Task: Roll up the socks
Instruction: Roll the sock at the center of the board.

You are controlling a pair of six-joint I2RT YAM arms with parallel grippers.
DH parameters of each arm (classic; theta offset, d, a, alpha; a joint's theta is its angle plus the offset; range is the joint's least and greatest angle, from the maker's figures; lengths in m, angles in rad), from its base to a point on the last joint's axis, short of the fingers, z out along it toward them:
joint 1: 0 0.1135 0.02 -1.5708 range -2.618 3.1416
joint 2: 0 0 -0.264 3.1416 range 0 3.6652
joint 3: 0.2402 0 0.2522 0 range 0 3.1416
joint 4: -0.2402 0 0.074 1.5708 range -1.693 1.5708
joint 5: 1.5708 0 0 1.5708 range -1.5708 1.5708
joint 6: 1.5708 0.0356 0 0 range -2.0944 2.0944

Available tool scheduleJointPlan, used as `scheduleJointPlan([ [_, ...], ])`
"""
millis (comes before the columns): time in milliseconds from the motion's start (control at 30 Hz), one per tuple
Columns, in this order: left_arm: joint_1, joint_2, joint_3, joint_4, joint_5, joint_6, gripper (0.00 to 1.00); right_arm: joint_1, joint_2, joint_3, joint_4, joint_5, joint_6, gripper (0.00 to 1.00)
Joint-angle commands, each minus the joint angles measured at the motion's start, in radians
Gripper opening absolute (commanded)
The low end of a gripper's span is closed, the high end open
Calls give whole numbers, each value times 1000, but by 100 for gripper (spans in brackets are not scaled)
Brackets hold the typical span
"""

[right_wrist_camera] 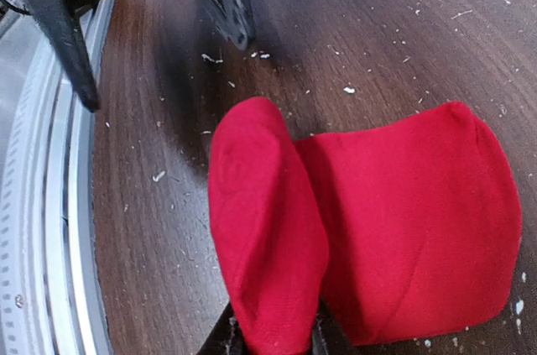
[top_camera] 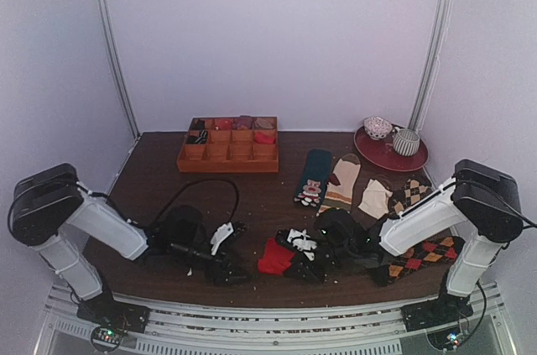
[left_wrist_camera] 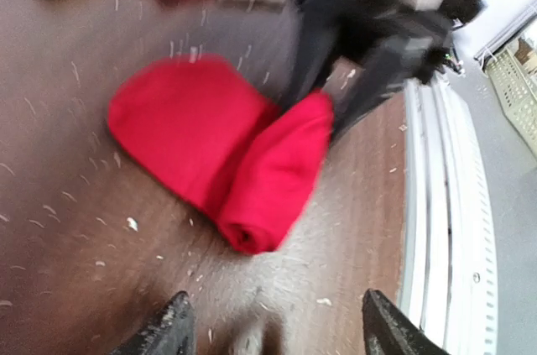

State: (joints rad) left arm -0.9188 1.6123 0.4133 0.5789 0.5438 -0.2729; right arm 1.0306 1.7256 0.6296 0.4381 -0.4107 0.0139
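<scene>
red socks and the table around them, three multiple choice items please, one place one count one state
1. Where on the table are the socks?
A far edge B left edge C near edge, about midway
2. How many cups stand on the red plate?
A two B one C four
3. The socks are
A flat B partly rolled C knotted
1 C, they lie low in the top view; 2 A, one patterned, one ribbed; 3 B, one end is a roll, the rest flat.
</scene>
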Motion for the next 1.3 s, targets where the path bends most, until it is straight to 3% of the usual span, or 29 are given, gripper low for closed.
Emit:
scheduleJointPlan([
  [0,-36,-153,-35,182,-130,198,68,-43,103,33,-146,-187,170,21],
  [233,-61,-24,-12,283,-157,283,66,-91,227,120,-276,-363,303,20],
  [533,-67,133,46,326,-103,294,63,-113,271,133,-308,-397,325,20],
  [800,-68,189,71,285,-99,298,48,-130,286,143,-319,-427,321,20],
  [1067,-69,188,41,284,-88,260,55,-146,295,145,-331,-424,307,20],
  [1133,-70,208,48,279,-90,259,51,-148,300,151,-333,-427,305,20],
  [1267,-71,252,84,236,-71,262,33,-148,302,159,-336,-427,302,20],
])
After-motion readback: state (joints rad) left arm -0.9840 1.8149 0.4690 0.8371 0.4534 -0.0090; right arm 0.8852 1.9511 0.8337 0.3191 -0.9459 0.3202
